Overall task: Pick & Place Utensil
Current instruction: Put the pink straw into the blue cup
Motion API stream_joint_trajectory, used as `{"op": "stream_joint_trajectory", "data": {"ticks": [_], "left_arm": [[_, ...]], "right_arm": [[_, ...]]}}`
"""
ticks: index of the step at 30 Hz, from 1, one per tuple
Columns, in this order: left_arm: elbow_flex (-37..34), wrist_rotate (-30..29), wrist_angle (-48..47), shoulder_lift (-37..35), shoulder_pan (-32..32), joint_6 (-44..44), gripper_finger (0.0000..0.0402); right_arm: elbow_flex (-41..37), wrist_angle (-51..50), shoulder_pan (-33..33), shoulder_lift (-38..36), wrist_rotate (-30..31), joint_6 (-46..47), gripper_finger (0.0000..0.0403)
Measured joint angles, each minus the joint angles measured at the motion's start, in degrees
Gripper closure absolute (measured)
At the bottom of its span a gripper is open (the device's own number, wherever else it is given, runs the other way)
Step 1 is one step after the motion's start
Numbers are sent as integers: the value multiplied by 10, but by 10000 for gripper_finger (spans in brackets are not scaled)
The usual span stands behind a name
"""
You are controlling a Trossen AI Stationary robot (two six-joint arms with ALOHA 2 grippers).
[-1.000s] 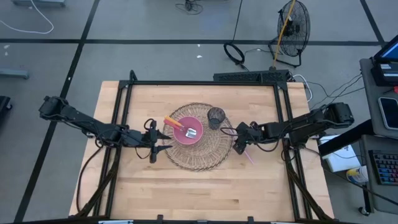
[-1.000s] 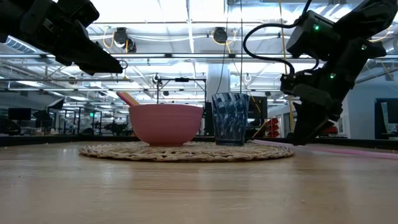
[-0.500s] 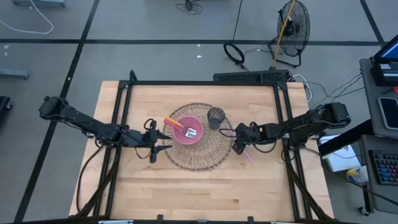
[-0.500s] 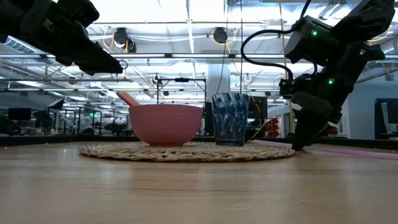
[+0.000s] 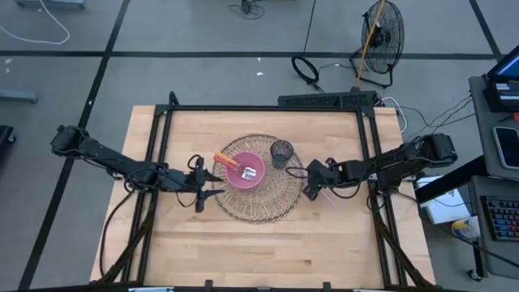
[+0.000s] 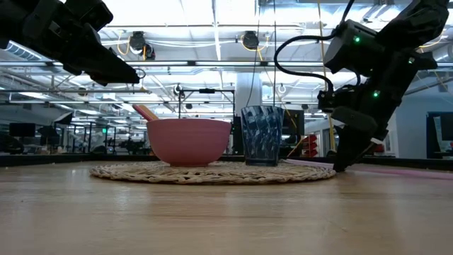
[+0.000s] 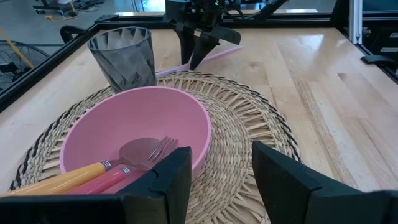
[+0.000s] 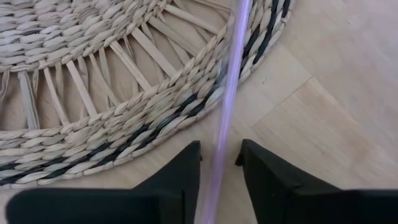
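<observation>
A pale pink utensil lies flat, its far part on the woven mat's rim and its near part on the wood; it also shows in the high view. My right gripper is low over it, pointing down, open by a narrow gap, one finger on each side of the handle. It stands at the mat's right edge. My left gripper is open and empty, hovering at the mat's left edge. A pink bowl on the mat holds an orange-handled spoon and a pink fork. My right gripper has its fingers across the utensil's handle, coming from above with the tips near the table. I cannot tell whether the fingers touch the handle. The utensil lies flat on the mat and table.
A grey faceted cup stands on the mat's far right part, close to my right gripper. A black frame runs round the table's edges. Bare wood lies toward the near edge.
My right gripper has come down a little toward the table at the mat's right edge, over the pink utensil. The utensil has shifted a little; the bowl and cup have stayed where they were.
</observation>
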Motion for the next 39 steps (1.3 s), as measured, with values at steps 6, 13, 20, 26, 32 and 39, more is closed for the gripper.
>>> {"op": "stream_joint_trajectory", "data": {"ticks": [6, 13, 20, 26, 32, 39], "left_arm": [[0, 0, 0, 0, 0, 0, 231], [0, 0, 0, 0, 0, 0, 231], [0, 0, 0, 0, 0, 0, 231], [0, 0, 0, 0, 0, 0, 231], [0, 0, 0, 0, 0, 0, 231], [0, 0, 0, 0, 0, -1, 231]], "right_arm": [[0, 1, 0, 0, -1, 0, 325], [0, 0, 0, 0, -1, 2, 345], [0, 0, 0, 0, -2, 1, 358], [0, 1, 0, 0, -4, -3, 371], [0, 0, 0, 0, -4, -4, 388], [0, 0, 0, 0, -4, -4, 393]]}}
